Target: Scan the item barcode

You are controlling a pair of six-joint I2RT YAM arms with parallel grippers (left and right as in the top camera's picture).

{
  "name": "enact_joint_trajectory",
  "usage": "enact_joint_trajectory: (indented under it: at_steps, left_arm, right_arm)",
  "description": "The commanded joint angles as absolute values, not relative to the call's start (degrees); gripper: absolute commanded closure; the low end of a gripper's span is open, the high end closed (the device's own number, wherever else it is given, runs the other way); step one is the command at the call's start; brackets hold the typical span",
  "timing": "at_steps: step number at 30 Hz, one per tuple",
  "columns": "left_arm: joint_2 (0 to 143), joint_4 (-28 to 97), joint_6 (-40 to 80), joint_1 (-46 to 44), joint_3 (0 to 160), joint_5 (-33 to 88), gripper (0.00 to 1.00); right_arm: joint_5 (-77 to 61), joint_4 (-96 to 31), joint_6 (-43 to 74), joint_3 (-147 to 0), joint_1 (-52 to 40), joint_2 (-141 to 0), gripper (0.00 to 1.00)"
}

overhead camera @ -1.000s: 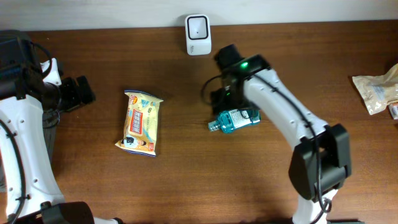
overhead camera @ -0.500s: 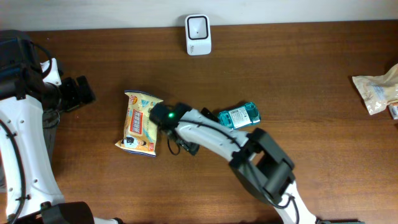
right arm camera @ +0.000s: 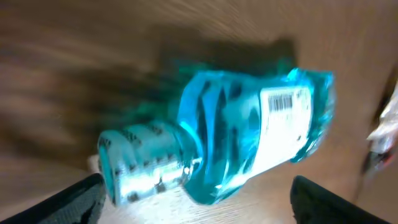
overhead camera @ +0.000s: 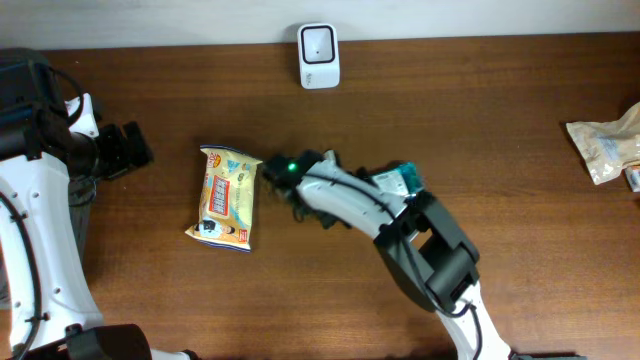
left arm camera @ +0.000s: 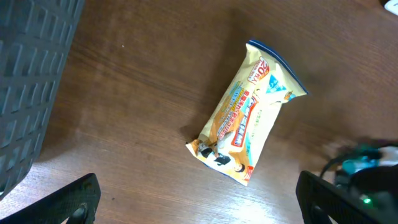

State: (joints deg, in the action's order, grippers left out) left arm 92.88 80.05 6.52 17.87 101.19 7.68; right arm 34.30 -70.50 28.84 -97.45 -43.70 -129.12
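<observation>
A clear blue bottle (right arm camera: 249,137) lies on its side on the wooden table, its white barcode label (right arm camera: 283,102) facing up. My right gripper (right arm camera: 199,208) is open, one finger on each side of the bottle's cap end, and the view is blurred. From overhead the right arm (overhead camera: 340,195) covers most of the bottle (overhead camera: 400,180). A yellow snack bag (overhead camera: 228,196) lies to its left. The white scanner (overhead camera: 318,55) stands at the table's back edge. My left gripper (left arm camera: 202,205) is open over bare wood just short of the snack bag (left arm camera: 245,118).
A dark grey slatted basket (left arm camera: 31,81) fills the left of the left wrist view. Beige packets (overhead camera: 605,145) lie at the table's far right edge. The left arm (overhead camera: 40,190) stands along the left side.
The right arm has come down lower and tilted, with its gripper still at the bottle. The bottle has shifted a little to the right. The left arm has not moved.
</observation>
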Motion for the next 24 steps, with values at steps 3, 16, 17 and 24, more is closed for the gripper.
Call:
enact_joint_trajectory:
  at_steps: [3,16,17,24]
  left_arm:
    - [92.12,79.99,6.83,18.06,101.06,8.10,0.01]
    - [92.12,79.99,6.83,18.06,101.08,8.08,0.01]
    - [92.12,79.99,6.83,18.06,101.08,8.10,0.01]
    - [92.12,79.99,6.83,18.06,101.06,8.08,0.01]
  right_arm:
    - [17.45,-70.65,37.60,-102.24,-35.97,-125.89,0.08]
    - [-0.43,-71.81,56.71,-104.88,-17.96,-122.48,0.01]
    - [-0.45,-71.48,59.31,-104.31,-17.04,-122.52,0.01]
    - [-0.99,-68.86,78.74,-96.95,-15.68,-122.52,0.01]
